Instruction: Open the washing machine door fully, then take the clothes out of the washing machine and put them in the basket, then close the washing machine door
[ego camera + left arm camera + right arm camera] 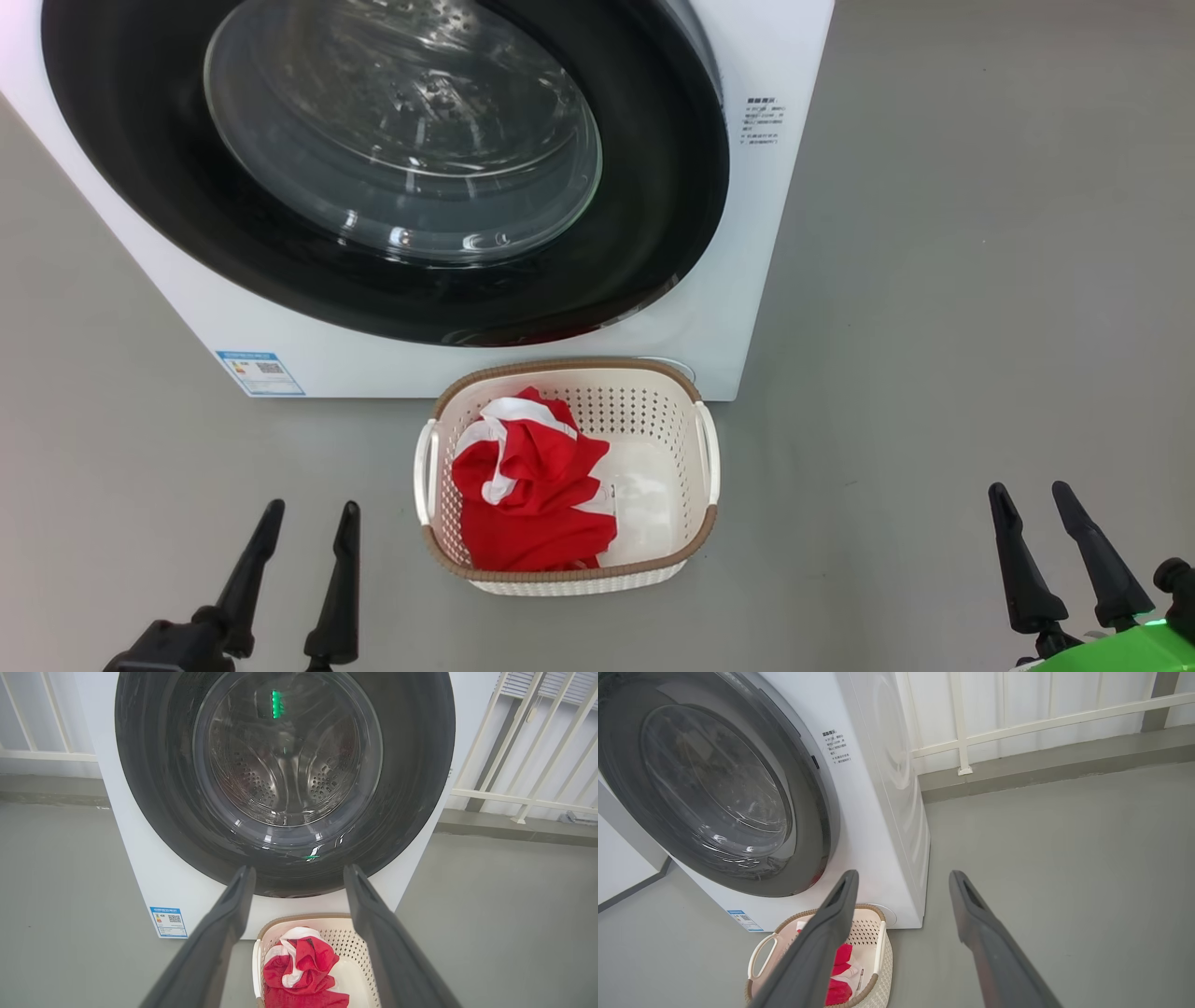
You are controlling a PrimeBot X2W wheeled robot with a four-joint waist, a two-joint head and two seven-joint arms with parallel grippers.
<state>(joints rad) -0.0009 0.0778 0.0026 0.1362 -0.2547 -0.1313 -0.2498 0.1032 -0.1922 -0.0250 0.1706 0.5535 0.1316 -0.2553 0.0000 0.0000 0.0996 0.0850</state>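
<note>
Red cloth with white trim, the clothes point(537, 495), lay heaped in the basket point(695, 411), filling the side nearer the robot's left. The other side of the basket's bottom was bare, with a pale sticker on it. The basket, cream plastic with holes and a brown rim, stood on the grey floor point(934, 373) just in front of the washing machine point(775, 233), under the lower edge of the door point(644, 233) and toward the right front corner of the machine.

The door lay flat against the white front, shut as far as the views showed. Its black rim was glossy. Through the glass in the left wrist view the steel drum point(285, 779) showed its holes, and a green light point(276, 703) glinted near the top of the window. A blue label point(260, 373) sat at the lower left corner of the machine's front, and small printed lines point(764, 119) stood to the right of the door.

The left gripper point(313, 509) hung over the floor to the left of the basket, its two dark fingers spread wide with nothing between them. The right gripper point(1030, 490) was over the floor well to the right of the basket, likewise spread wide and empty-handed, with a green part of its arm point(1120, 649) behind it. Neither touched the basket or the machine. A white railing point(1017, 728) ran along the wall behind the machine.
</note>
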